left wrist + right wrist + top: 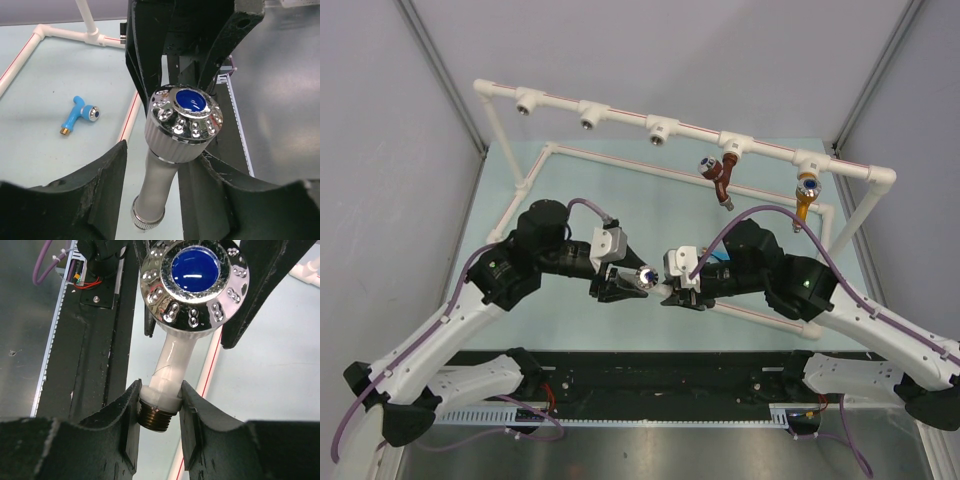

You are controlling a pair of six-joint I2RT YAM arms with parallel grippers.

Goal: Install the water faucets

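Note:
A white faucet [645, 277] with a chrome, blue-capped knob [194, 280] hangs between both grippers above the mat's near middle. My right gripper [159, 410] is shut on its white collar, just above the brass thread. My left gripper [160, 165] is open and straddles the faucet's body [160, 175]; its left finger stands clear, and its right finger [220, 175] is close against the knob. A light blue faucet [77, 115] lies loose on the mat. A brown faucet [720, 180] and an orange-yellow faucet [807, 200] hang from the frame's top rail.
The white pipe frame [620, 108] stands across the back, with three bare tee sockets [590, 118] on its left half. Its near floor pipe [760, 318] runs under my right wrist. The black table edge [650, 375] lies below the grippers.

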